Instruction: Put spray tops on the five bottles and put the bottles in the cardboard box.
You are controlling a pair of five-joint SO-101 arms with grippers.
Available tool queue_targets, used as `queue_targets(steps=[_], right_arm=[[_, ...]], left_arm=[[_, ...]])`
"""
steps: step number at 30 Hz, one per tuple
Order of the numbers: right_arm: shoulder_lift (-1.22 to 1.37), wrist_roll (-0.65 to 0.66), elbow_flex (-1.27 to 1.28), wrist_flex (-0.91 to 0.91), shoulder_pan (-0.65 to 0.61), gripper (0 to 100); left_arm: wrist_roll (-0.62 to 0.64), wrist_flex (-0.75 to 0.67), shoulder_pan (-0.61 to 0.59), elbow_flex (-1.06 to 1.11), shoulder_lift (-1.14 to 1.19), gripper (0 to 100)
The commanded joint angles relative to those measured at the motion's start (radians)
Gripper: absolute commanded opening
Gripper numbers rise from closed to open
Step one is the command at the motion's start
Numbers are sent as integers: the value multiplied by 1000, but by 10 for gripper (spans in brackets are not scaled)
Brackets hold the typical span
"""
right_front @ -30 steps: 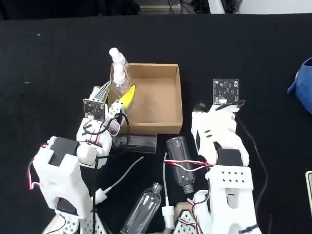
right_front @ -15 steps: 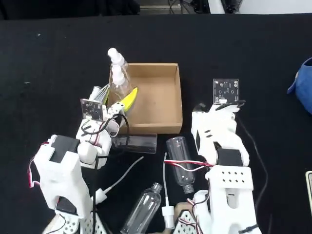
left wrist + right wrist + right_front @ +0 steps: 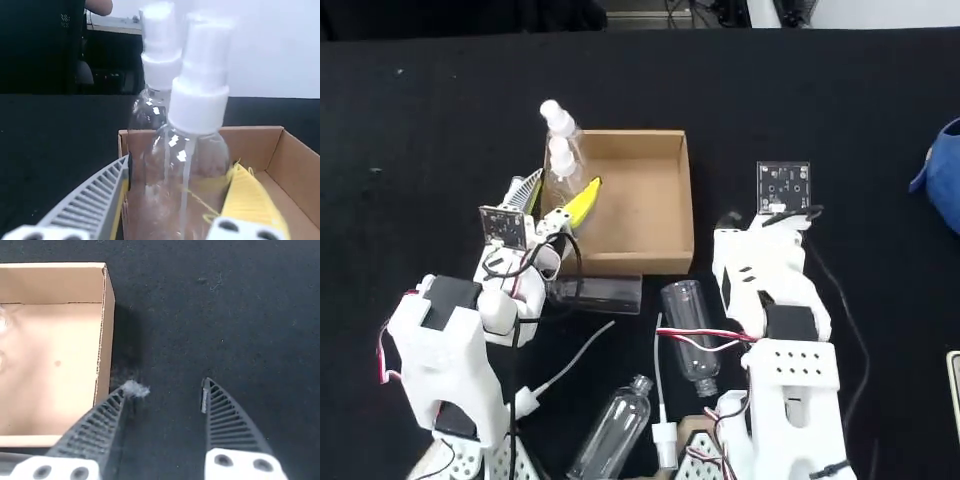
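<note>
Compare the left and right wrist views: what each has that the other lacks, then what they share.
Left wrist view: a clear plastic bottle with a white spray top, a second like it behind, and the left gripper at the nearer one. Right wrist view: the right gripper, open above the black table beside the brown cardboard box. Shared: that box and the table.

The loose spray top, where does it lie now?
In the high view the spray top lies on the table, between a lying uncapped bottle on its left and the right arm's base.
</note>
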Motion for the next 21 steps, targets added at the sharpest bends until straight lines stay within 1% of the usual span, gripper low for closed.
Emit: queue_targets(steps=[1,3,8,14,21], right_arm=[[-38,3,-7,-34,17,194],[-38,3,-7,-34,17,194],[-38,3,-7,-34,17,194],[-38,3,-7,-34,17,194],[-38,3,-7,-34,17,194]], left_arm=[[9,-34,-8,18,-78,184],[9,-26,-7,33,-117,184],[14,101,-16,38,-221,184],[9,236,22,96,-367,181],[9,413,-30,108,-491,184]])
